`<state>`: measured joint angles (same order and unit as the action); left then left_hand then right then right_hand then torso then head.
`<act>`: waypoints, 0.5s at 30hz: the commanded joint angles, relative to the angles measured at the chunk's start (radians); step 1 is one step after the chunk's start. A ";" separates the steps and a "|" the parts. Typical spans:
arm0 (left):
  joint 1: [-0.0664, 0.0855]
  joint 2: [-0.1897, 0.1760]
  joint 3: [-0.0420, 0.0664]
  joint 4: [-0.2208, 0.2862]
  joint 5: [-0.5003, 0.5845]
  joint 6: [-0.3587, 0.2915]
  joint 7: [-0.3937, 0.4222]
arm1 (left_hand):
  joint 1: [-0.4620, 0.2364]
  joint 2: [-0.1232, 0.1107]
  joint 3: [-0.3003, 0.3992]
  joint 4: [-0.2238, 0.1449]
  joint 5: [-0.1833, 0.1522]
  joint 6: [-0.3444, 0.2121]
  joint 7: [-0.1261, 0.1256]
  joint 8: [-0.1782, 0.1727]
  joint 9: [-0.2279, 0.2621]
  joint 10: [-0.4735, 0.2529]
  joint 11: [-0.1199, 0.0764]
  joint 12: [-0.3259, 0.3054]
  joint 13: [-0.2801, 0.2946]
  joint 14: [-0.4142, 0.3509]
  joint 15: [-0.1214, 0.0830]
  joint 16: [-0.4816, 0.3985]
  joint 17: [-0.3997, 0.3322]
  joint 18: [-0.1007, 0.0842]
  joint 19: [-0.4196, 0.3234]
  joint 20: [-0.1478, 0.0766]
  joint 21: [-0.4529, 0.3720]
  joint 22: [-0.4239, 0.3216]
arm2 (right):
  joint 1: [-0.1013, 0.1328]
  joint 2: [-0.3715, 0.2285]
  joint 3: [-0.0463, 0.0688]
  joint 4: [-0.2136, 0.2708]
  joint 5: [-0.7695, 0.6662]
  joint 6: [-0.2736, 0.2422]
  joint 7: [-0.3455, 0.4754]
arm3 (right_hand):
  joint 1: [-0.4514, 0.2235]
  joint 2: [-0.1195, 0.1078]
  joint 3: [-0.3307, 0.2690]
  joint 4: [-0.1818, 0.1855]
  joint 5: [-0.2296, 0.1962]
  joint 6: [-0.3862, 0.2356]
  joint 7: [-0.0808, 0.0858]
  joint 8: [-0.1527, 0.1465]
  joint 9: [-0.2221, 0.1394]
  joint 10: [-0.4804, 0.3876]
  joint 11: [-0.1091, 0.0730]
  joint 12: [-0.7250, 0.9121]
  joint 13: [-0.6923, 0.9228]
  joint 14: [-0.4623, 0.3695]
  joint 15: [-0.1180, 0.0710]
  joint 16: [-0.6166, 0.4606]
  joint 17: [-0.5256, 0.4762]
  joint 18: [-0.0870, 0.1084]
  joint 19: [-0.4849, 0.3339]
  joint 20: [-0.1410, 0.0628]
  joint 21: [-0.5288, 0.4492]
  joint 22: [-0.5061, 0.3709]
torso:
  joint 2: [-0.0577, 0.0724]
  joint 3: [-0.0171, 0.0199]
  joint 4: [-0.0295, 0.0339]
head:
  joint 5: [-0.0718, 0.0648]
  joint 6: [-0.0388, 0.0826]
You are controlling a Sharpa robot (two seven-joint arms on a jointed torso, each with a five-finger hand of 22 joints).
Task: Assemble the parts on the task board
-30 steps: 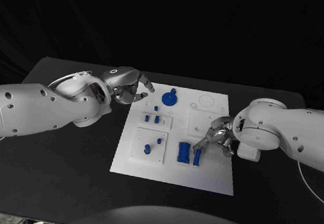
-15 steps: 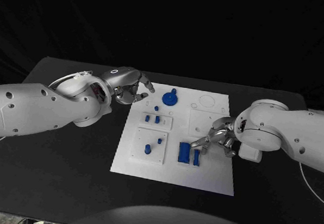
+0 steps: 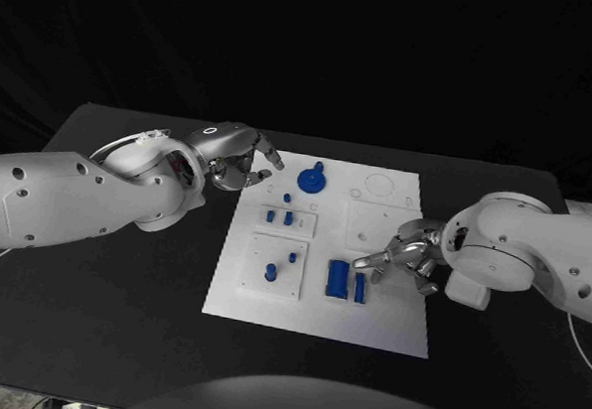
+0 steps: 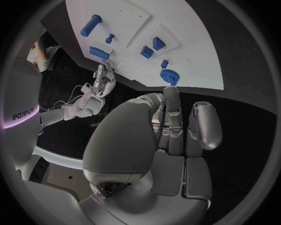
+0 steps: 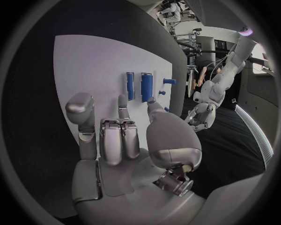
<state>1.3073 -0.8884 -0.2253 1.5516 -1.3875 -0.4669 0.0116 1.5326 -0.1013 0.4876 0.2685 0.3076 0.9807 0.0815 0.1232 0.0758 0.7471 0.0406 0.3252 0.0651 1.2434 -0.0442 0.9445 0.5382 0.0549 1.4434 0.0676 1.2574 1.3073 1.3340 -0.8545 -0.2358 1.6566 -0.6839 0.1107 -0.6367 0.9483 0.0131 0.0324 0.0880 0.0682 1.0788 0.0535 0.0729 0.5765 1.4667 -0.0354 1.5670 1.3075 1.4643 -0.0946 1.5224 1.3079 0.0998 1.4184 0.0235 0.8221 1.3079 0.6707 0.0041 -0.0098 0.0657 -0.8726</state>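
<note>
The right hand is at the right of the frame, over the right edge of the task board. Its fingers are apart and hold nothing, with the tips just beside the two upright blue bars in the lower middle of the board. The left hand is at the upper left corner of the board, fingers curled together with nothing between them. A blue gear lies near it. Small blue pegs stand in the board's left half. The counter is black.
</note>
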 commanded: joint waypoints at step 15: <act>0.000 -0.042 0.001 0.052 0.546 -0.117 0.382 | -0.287 0.028 -0.267 0.022 -0.010 -0.009 0.040 -0.001 -0.008 -0.008 0.056 0.063 0.002 -0.571 0.131 -0.388 -0.183 0.071 -0.736 0.080 -0.988 -0.132 | 0.053 -0.248 0.000 0.199 0.336 -0.485 0.958 | 0.110 0.080 -0.149 0.207 0.039 -0.128 0.068 0.021 -0.071 -0.624 0.197 -1.196 -0.564 -0.568 0.222 -1.158 -0.660 0.030 -0.548 0.164 -0.768 -0.299 | -0.014 0.0046 -0.0072 | 0.013 0.000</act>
<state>1.3071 -0.9273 -0.2254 1.5956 -1.1462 -0.5572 0.2016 1.2550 -0.0737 0.2367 0.2895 0.2862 0.9729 0.1152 0.1274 0.0693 0.7529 0.0950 0.3883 0.0697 0.7243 0.0851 0.5885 0.3713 0.1412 0.7533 0.1455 0.3058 1.1896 1.3861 -1.1026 -0.2358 1.8592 -0.5416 -0.2852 -0.0226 1.0609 0.0839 -0.1062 0.2922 0.1160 0.9690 0.1270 0.1021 0.5141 0.8823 0.1407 0.4070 0.7714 0.9378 0.1062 0.4091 0.6753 0.1423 0.9048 0.1752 0.0624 1.0308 0.6639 0.0053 -0.0130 0.0748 -0.8726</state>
